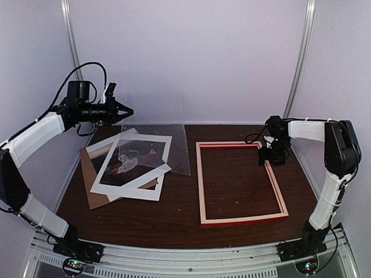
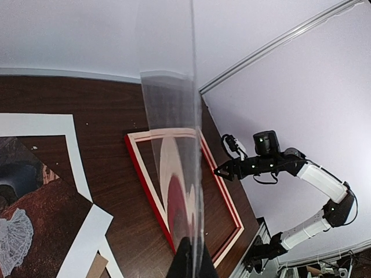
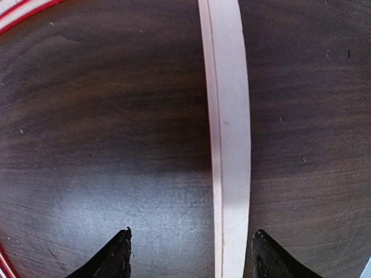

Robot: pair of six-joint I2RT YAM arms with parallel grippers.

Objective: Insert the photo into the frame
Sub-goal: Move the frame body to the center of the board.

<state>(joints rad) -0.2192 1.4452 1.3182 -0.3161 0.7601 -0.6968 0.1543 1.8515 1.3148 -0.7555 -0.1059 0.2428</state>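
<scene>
The red frame (image 1: 201, 185) lies pale back up on the right half of the table; it also shows in the left wrist view (image 2: 143, 171). The photo (image 1: 130, 165) lies at the left under a white mat (image 1: 104, 171), its white-dressed figure showing in the left wrist view (image 2: 35, 226). My left gripper (image 1: 126, 111) is shut on the far-left corner of a clear sheet (image 1: 174, 147), lifting that corner; the sheet stands edge-on in the left wrist view (image 2: 174, 174). My right gripper (image 1: 271, 155) is open, low over the frame's right strip (image 3: 229, 145), jaws straddling it.
A brown backing board (image 1: 93, 188) lies under the mat and photo at the table's left edge. Pale walls close in the table at the back and sides. A metal rail runs along the near edge.
</scene>
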